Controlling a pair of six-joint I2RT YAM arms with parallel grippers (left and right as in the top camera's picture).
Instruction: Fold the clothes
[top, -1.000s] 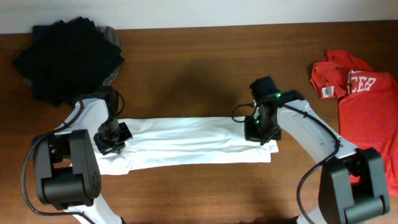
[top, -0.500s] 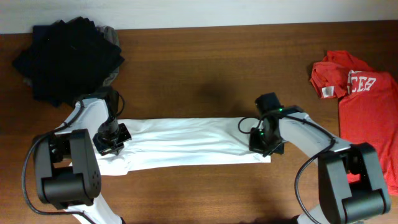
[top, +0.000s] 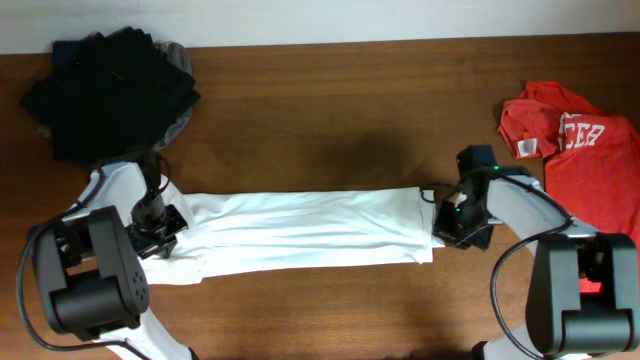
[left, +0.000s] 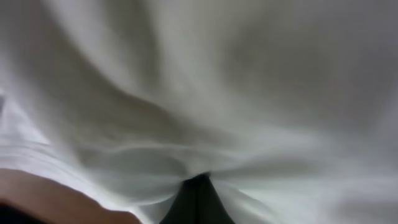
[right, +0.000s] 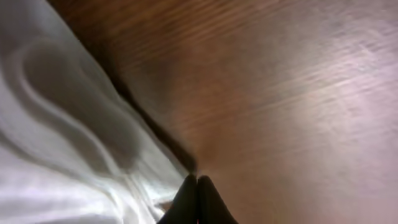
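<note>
The clothes, a white T-shirt (top: 300, 232), lie stretched in a long flat band across the middle of the table. My left gripper (top: 157, 226) sits at the shirt's left end. In the left wrist view white cloth (left: 205, 87) fills the frame and its creases run into my shut left gripper (left: 196, 200), which pinches it. My right gripper (top: 447, 218) is at the shirt's right edge. There the shut right gripper (right: 198, 198) touches the hem (right: 93, 155), with bare wood to its right. I cannot tell whether any cloth is pinched there.
A pile of black garments (top: 108, 92) sits at the back left. A red T-shirt (top: 585, 170) with white lettering lies at the right edge. Bare brown table (top: 330, 120) stretches behind the white shirt, and a narrow strip of it lies in front.
Both grippers have moved outward, the left one to the left and the right one well to the right, to the shirt's edge. The shirt now lies flatter and straighter.
</note>
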